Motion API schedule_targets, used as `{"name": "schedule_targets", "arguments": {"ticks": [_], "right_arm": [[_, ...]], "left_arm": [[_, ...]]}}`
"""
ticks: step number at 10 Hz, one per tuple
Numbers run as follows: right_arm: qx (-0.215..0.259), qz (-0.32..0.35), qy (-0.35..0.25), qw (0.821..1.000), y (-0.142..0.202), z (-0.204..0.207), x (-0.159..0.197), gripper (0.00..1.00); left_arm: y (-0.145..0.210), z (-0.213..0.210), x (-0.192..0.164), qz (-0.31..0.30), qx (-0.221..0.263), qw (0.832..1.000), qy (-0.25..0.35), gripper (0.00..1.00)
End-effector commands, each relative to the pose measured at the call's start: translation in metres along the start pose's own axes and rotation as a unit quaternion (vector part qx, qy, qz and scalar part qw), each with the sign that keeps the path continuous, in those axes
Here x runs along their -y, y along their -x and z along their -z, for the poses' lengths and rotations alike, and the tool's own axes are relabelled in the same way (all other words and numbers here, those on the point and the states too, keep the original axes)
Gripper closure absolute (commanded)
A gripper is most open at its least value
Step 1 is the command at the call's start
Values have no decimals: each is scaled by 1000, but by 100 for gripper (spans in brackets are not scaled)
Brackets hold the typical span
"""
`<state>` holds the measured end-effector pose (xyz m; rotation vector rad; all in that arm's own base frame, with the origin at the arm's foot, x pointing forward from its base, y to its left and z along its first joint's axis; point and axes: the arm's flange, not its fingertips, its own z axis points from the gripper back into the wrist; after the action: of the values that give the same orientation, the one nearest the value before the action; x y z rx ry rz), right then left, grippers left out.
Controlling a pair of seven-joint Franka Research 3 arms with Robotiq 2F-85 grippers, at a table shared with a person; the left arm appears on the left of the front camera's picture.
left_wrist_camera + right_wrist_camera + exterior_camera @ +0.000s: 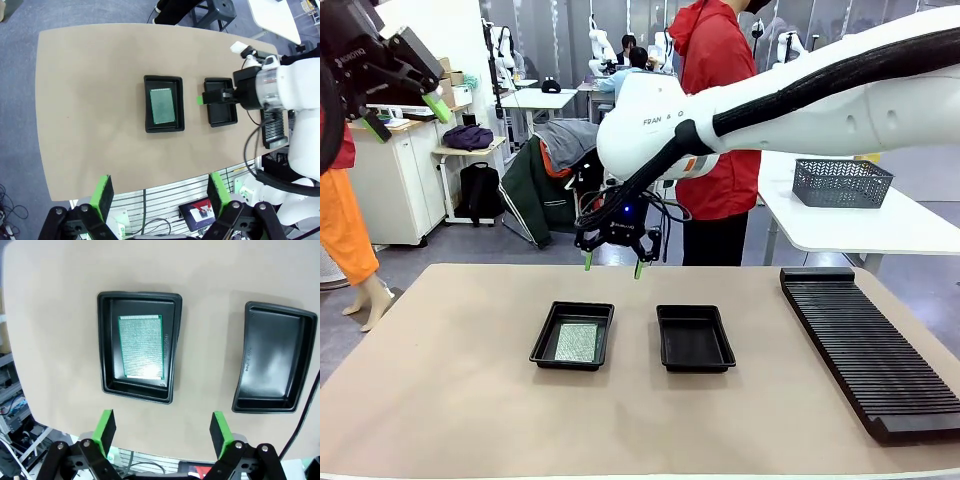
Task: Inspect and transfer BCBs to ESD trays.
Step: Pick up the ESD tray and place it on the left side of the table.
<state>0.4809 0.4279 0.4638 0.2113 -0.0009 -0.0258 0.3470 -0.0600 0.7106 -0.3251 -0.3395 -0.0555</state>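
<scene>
Two ESD trays [695, 340] mid-frame, one BCB [578, 342] in the left tray [542, 345], my right tool [613, 265] released above, left tool [408, 116] released upper left.

Plain tan table [440, 400], no pattern. L tray [546, 346] glossy blk around a pale grey-green board [578, 342], its face a fine grid of light dots w/ a darker grn border. R tray [695, 340] solid blk, soft grey sheen on its floor. Rack [870, 350] blk, ribbed end to end. Basket [841, 183] grey mesh, on a white side table [880, 230]. R arm [820, 90] white w/ a blk cable, small blue light [625, 211] at its wrist. R gripper [613, 268] and L gripper [160, 177] blk w/ bright grn pads [106, 426]. Person [720, 90] in red jacket, blk trousers. Floor [20, 100] blue-grey.
</scene>
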Motion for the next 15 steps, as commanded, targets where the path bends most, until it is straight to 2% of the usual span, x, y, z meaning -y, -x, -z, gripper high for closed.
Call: {"name": "schedule_targets", "arguments": {"ticks": [1,4,9,13,15], "right_arm": [[12,-2,-62,998,25,-6,33,0],[11,-1,-123,992,35,-13,62,0],[13,-5,-225,974,40,-2,102,0],[9,-12,-278,961,44,13,126,0],[9,-9,-285,958,46,18,135,0]], "left_arm": [[-1,30,6,4,-13,1000,-11,0],[5,70,16,-4,-33,999,-28,0],[1,173,29,-14,-75,996,-45,0],[-5,243,36,-31,-87,992,-87,0],[-10,266,40,-31,-84,990,-107,0]]}}
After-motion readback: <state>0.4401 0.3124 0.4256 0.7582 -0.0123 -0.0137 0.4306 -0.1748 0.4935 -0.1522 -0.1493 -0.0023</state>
